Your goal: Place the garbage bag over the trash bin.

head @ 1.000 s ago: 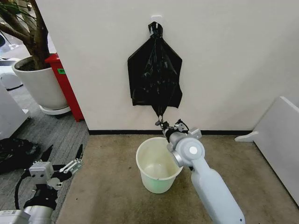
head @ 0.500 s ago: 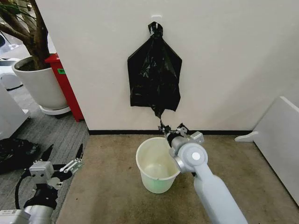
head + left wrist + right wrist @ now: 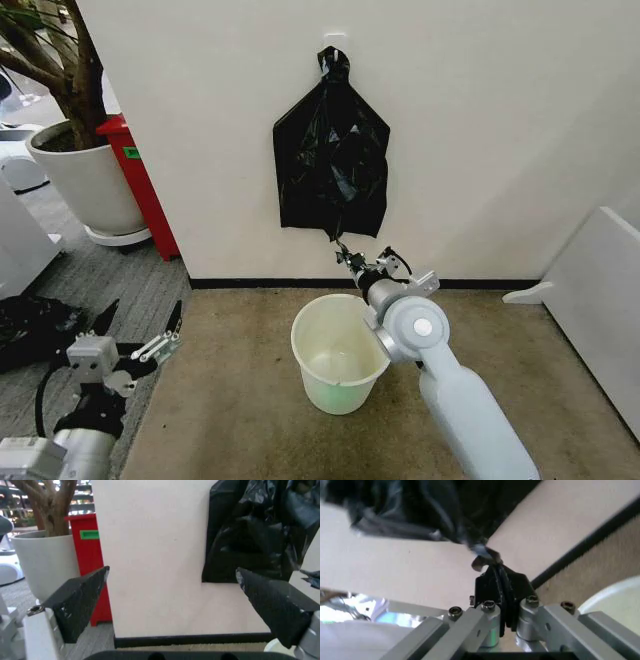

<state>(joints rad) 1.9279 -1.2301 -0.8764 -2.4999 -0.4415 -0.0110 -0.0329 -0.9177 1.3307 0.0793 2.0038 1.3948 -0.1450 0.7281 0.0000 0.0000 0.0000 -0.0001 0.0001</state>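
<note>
The black garbage bag (image 3: 332, 160) hangs flat against the wall from a knot at its top, above the trash bin (image 3: 312, 372). The cream-white bin stands upright on the carpet, and nothing lies inside it. My right gripper (image 3: 346, 256) is just above the bin's far rim, shut on the bag's twisted bottom tip. The right wrist view shows the gripper (image 3: 491, 572) pinching that tip under the bag (image 3: 420, 506), with the bin's rim (image 3: 615, 596) beside it. My left gripper (image 3: 142, 318) hovers low at the left, open and holding nothing. In its wrist view the left gripper (image 3: 172, 592) faces bare wall, with the bag (image 3: 255, 528) off to the right.
A large white plant pot (image 3: 85, 180) with a tree and a red box (image 3: 140, 185) stand at the left by the wall's corner. A lumpy dark bag (image 3: 25, 325) lies on the floor at far left. A white panel (image 3: 590, 285) leans at the right.
My right gripper has risen slightly toward the wall with the bag's tip, and the bag's lower part has bunched up. The left arm has barely shifted.
</note>
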